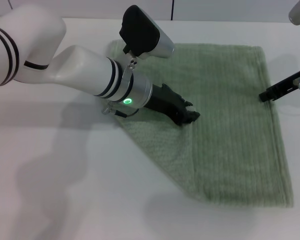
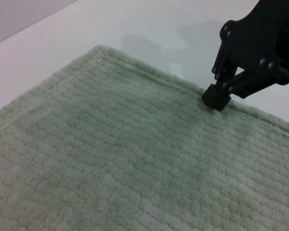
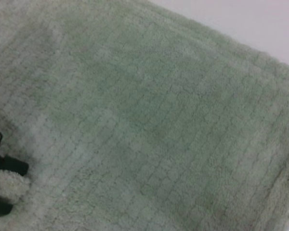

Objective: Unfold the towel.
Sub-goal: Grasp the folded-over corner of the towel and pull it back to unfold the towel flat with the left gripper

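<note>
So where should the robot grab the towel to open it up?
Grab the loose corner of the folded-over flap, near the middle of the towel, where the left gripper is closing on it. Come from the robot's left: the diagonal fold lies that way, so the flap should peel back over it. The right gripper rests on the right edge.

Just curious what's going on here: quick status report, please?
Left gripper closing on towel fold. Right gripper at towel's right edge. Nothing in the way.
</note>
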